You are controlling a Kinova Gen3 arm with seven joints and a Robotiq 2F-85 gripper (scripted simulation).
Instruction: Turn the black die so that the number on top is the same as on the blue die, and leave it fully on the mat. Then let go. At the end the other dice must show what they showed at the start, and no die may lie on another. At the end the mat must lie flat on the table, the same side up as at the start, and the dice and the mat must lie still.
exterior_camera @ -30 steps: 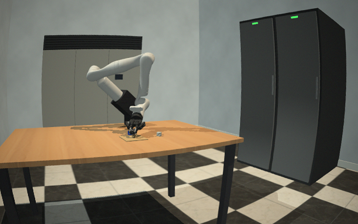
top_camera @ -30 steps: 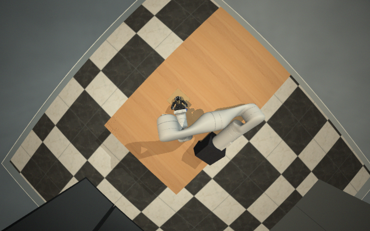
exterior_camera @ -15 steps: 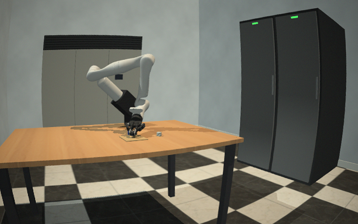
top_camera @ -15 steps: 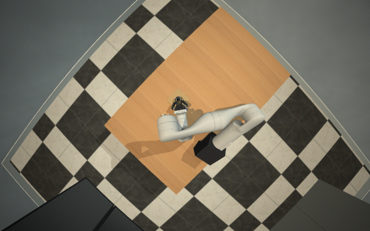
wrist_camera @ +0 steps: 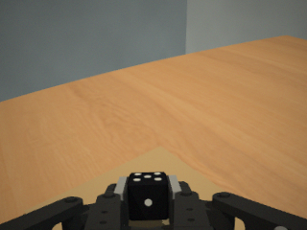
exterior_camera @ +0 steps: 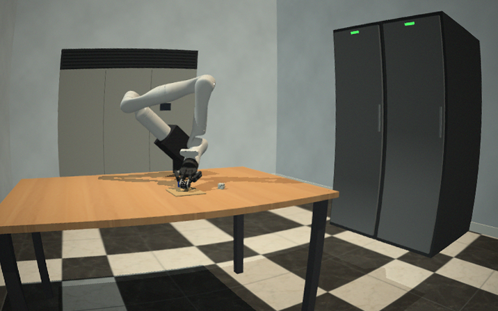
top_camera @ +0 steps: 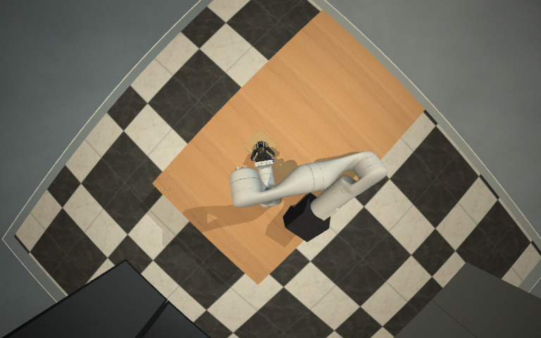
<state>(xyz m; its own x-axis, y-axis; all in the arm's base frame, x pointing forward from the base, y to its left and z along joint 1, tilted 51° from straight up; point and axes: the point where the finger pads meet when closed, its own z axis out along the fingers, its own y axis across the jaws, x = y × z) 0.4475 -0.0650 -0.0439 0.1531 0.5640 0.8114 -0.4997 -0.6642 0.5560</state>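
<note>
Two fingers of our gripper (wrist_camera: 149, 213) pinch the black die (wrist_camera: 148, 195) from either side, low over the tan mat (exterior_camera: 172, 192) on the wooden table (exterior_camera: 82, 200). In our wrist view the die's near face shows one pip, its upper face five. A pale die (exterior_camera: 221, 185) sits off the mat, near it. We cannot make out the blue die.

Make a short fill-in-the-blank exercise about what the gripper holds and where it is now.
1. The gripper is shut on the ____ die.
2. The die face toward the wrist camera shows ____ pip.
3. The gripper is low over the tan ____.
4. A white die lies ____ the mat, on the table.

Missing: black; one; mat; off
</note>
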